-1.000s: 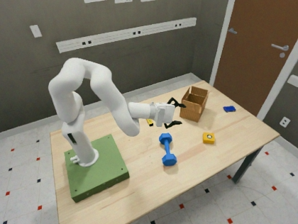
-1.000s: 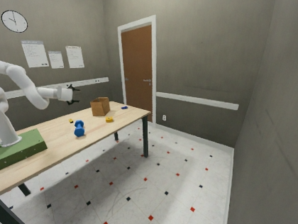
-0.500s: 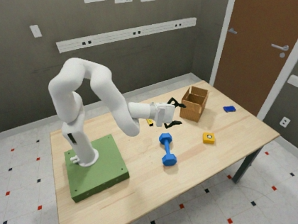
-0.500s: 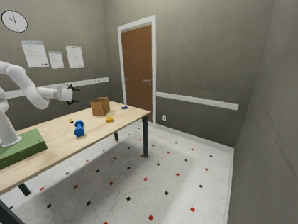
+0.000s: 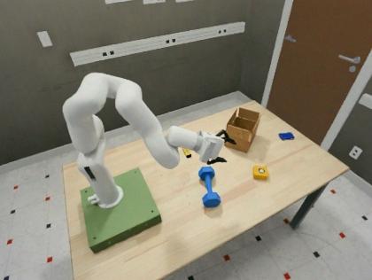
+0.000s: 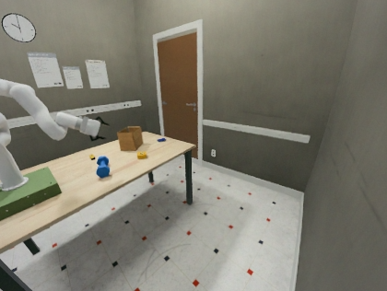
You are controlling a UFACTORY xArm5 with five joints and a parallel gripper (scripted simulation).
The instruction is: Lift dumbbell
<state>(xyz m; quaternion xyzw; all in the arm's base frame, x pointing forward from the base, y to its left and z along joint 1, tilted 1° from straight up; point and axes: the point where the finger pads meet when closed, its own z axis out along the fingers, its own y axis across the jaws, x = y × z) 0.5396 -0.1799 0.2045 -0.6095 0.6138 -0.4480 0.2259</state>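
Laboratory or test room. Indicators: grey walls with a white socket rail (image 5: 155, 42), a wall clock (image 6: 18, 27), pinned notice sheets (image 6: 45, 69), a brown door (image 6: 178, 89), tiled floor (image 6: 193, 239), and a wooden bench (image 5: 283, 166) carrying a robot arm (image 5: 133, 106) on a green base plate (image 5: 133, 221).

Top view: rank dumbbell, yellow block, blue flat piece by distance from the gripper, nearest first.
From the open gripper, held above the table:
1. Blue dumbbell, lying on the table just below and in front of the fingers.
2. Yellow block, further out toward the table's door-side edge.
3. Blue flat piece, past the cardboard box, near the far corner by the door.
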